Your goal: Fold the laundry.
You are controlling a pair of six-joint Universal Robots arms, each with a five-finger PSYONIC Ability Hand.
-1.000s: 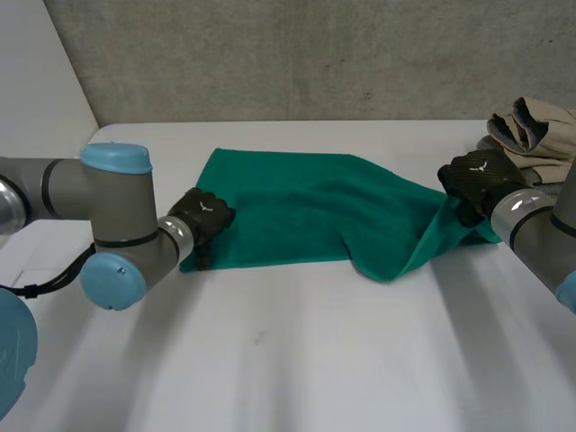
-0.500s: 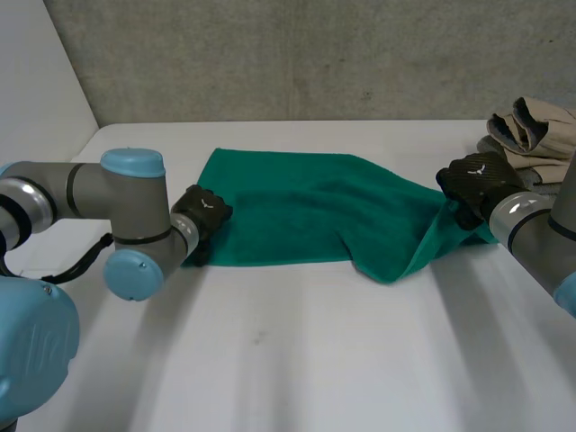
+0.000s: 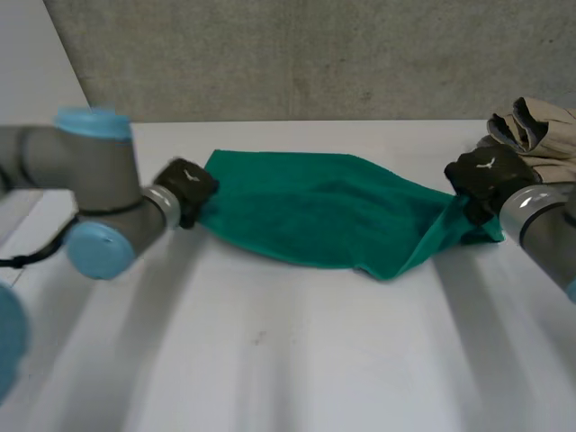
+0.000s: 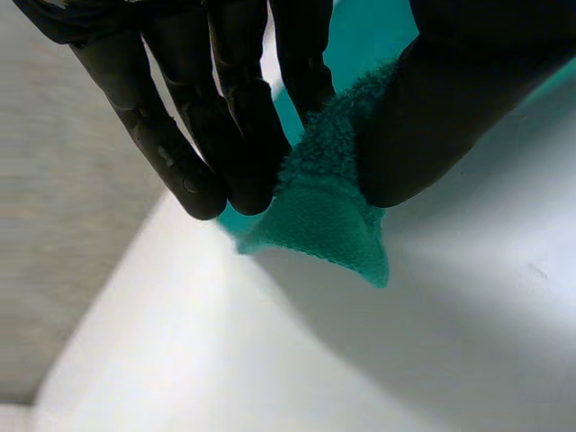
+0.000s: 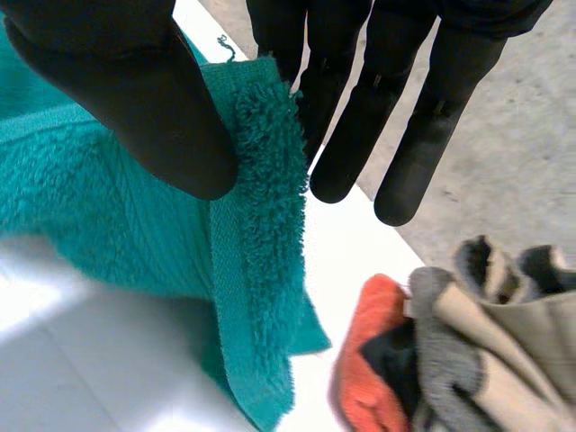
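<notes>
Head view: green towel [image 3: 324,211] slung low, middle sagging onto the tabletop [image 3: 270,360]. Left wrist view: left hand [image 4: 225,108] pinching one end corner, thumb against fingers. Right wrist view: right hand [image 5: 135,99] pinching the opposite edge, near a clothes pile [image 5: 486,342]. Soft, light, droopy terry; likely best gripped at corners.

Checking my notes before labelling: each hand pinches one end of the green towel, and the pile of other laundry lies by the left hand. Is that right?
Not quite. The pile of other laundry lies by the right hand, not the left hand, as the head view shows. Each hand does pinch one end of the green towel.
</notes>
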